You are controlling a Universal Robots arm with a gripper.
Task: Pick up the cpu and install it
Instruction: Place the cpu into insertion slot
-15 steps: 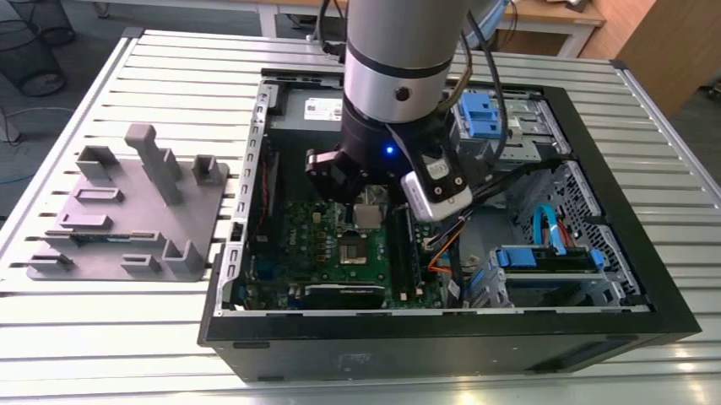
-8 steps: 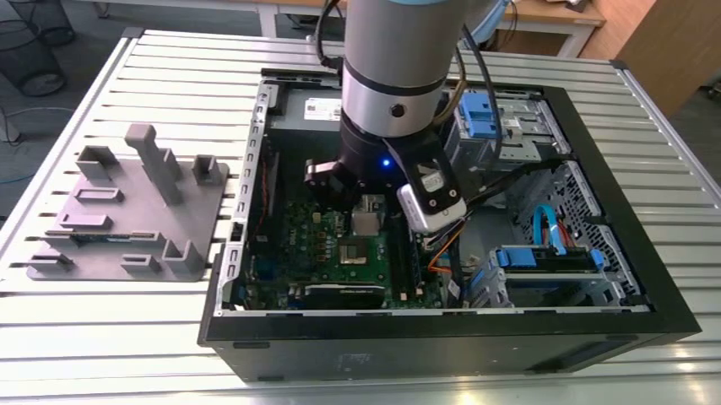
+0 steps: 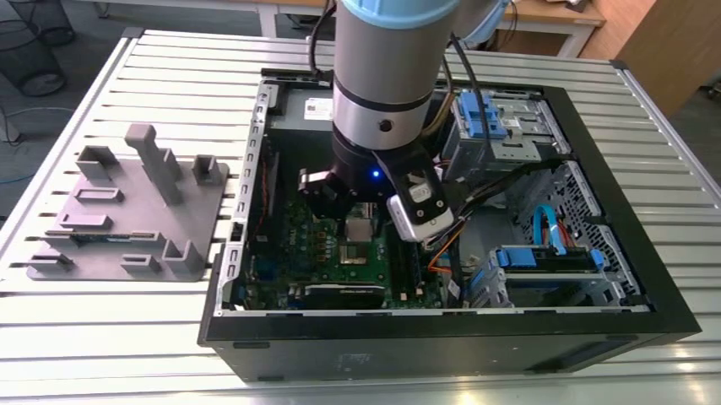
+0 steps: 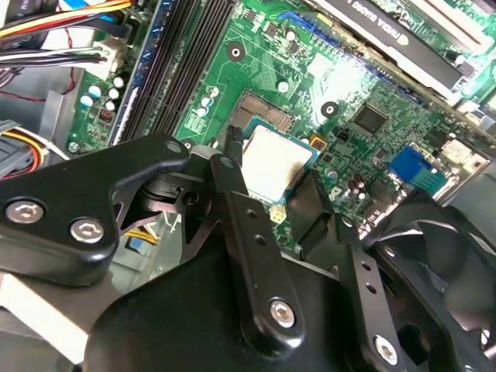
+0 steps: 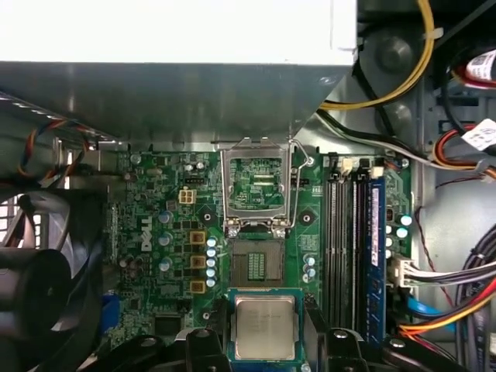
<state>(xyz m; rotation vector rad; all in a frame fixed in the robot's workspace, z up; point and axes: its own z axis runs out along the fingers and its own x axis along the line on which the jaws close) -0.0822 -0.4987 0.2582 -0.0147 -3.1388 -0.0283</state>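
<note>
**ITEM: CPU IN GRIP, BESIDE THE OPEN SOCKET**

**Holder.** The gripper (image 5: 266, 316) has its fingers (image 5: 217, 333) closed on two opposite edges of the cpu (image 5: 265, 329). Both wrist views show you the chip clamped flat, metal top up.

**Location.** It is inside the computer case (image 3: 451, 333), over the motherboard (image 5: 167, 256) and just beside the bare socket (image 5: 256, 263). You cannot tell how high it hangs above the board.

**Socket condition.** The retaining frame (image 5: 256, 186) stands swung open, leaving the contact field exposed.

**Handling, as judged.** Hold the chip level and square to the socket outline, since a tilted corner would likely strike the contacts first. Match its edges to the socket walls, and let it seat by its own weight, not by force.

**Surroundings.**
- The memory slots (image 5: 353, 248) run just beside the socket on one flank, with cables (image 5: 442, 283) bundled beyond them. The finger on this side looks to have the least room.
- A fan (image 5: 39, 271) sits on the other flank.
- An expansion card (image 3: 344, 295) lies along the board's near edge in the exterior view.
- The grey fixture (image 3: 124, 211) sits on the table (image 3: 113, 354), well apart from the case.
</note>
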